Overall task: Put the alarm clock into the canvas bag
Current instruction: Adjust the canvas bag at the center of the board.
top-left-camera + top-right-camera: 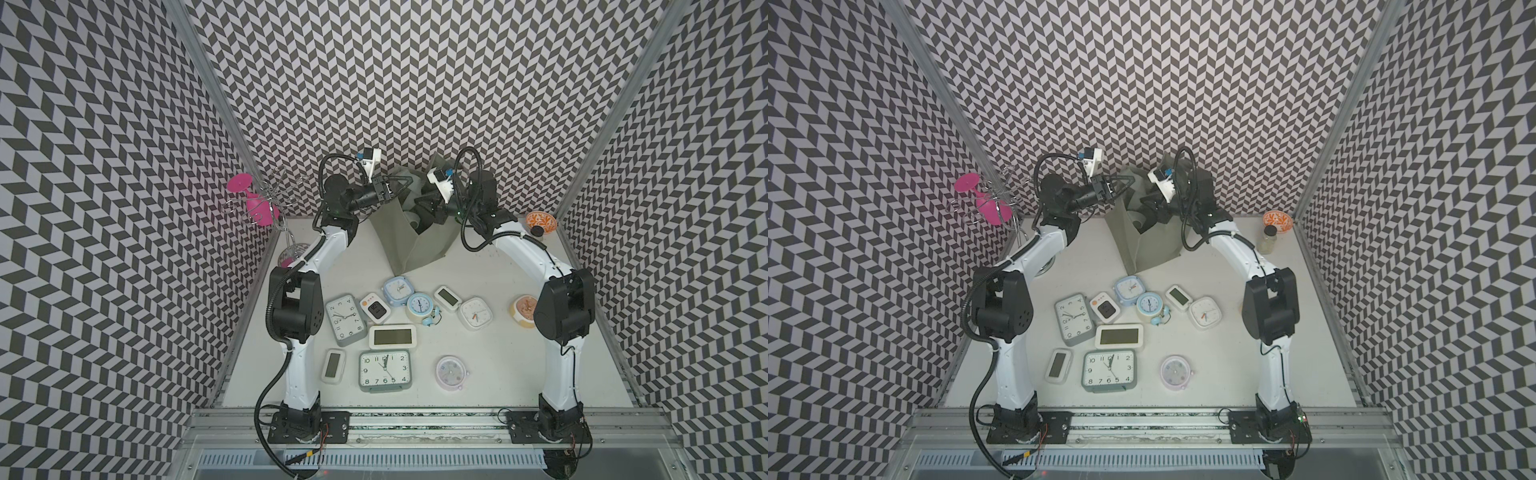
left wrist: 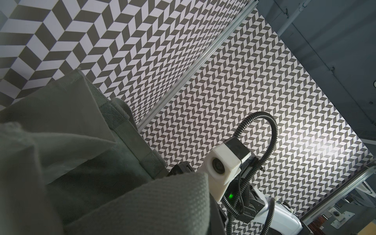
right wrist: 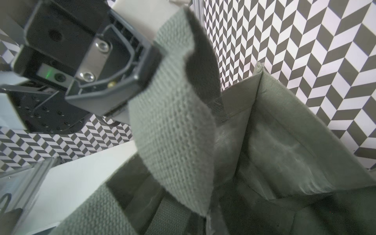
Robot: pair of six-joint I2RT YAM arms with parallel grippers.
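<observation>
The grey-green canvas bag (image 1: 415,245) (image 1: 1150,245) stands at the back of the table with its mouth held apart. My left gripper (image 1: 409,179) (image 1: 1131,178) is shut on one webbing handle (image 3: 173,126) (image 2: 152,207), and its black fingers (image 3: 105,95) pinch the strap. My right gripper (image 1: 419,202) (image 1: 1144,201) is shut at the opposite rim of the bag, its jaws hidden by fabric. Several alarm clocks lie in front of the bag, among them a blue twin-bell alarm clock (image 1: 420,305), a big grey one (image 1: 384,370) and a pink round one (image 1: 451,371). Neither gripper holds a clock.
A wire rack carrying a pink goblet (image 1: 253,199) stands back left. In the back right corner are an orange patterned bowl (image 1: 540,220) and a jar (image 1: 1268,239). An orange-and-cream alarm clock sits by the right arm's elbow. Patterned walls close in three sides.
</observation>
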